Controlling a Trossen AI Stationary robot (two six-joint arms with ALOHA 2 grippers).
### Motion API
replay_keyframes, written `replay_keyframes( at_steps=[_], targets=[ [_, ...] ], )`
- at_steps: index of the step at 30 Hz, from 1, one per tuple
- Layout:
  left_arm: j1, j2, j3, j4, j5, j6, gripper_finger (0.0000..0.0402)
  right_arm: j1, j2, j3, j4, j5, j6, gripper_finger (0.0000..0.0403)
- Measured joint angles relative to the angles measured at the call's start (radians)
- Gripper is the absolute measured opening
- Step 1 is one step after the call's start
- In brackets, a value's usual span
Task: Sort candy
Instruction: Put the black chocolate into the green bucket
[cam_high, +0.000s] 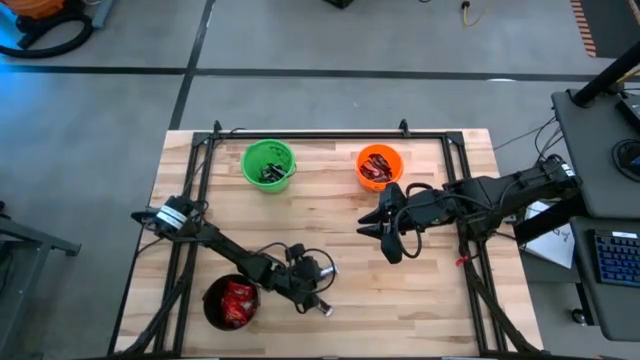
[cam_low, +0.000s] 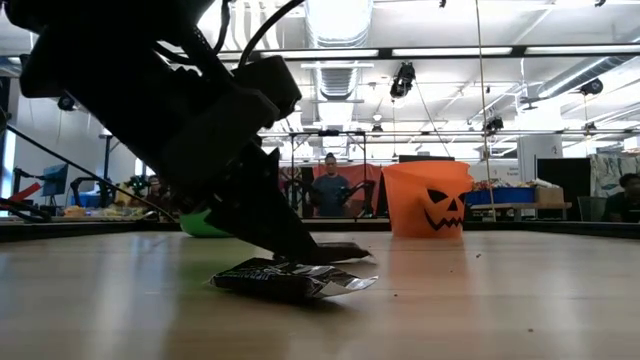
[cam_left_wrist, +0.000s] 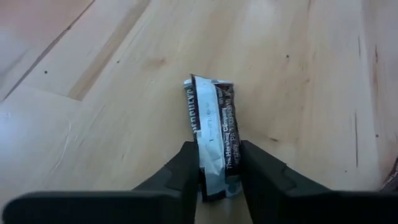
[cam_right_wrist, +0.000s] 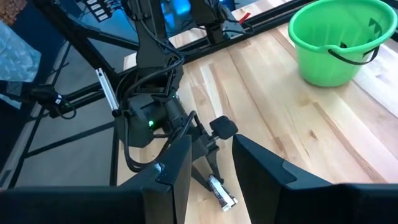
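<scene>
Wooden table (cam_left_wrist: 298, 74): black-silver bar (cam_left_wrist: 214, 134) flat, lengthwise between left end effector (cam_left_wrist: 217, 171) fingers.

Wooden table (cam_high: 330, 215) bears green bucket (cam_high: 268, 164), orange bucket (cam_high: 379, 166), black bucket (cam_high: 231, 303), apparently two candy bars (cam_high: 322, 307).

Glossy foil-wrapped candy bar (cam_left_wrist: 214, 134) lies on smooth pale wood table (cam_left_wrist: 298, 68).

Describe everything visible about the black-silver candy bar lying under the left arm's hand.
The candy bar is a small, flat, dark wrapper with a silvery panel and white lettering, crinkled at its ends. It lies flat on the bare wood table, near the front edge, to the right of the black bucket. The left hand straddles one end, a finger on each side, apparently touching the wrapper. It is not lifted; the low view shows it resting on the tabletop.
</scene>
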Motion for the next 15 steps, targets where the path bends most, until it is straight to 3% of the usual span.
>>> replay_keyframes(
  at_steps=[5, 10, 15],
  targets=[
    [0.000, -0.005, 0.000, -0.003, 0.000, 0.001, 0.0043, 0.000, 0.000, 0.000, 0.000, 0.000, 0.000, 0.0112],
    [0.005, -0.061, -0.003, -0.021, 0.013, 0.059, 0.0037, 0.001, 0.000, 0.000, -0.002, -0.022, -0.011, 0.0111],
    [0.037, -0.201, -0.002, -0.062, 0.020, 0.156, 0.0036, 0.006, 0.003, 0.000, -0.005, -0.106, -0.069, 0.0111]
  ],
)
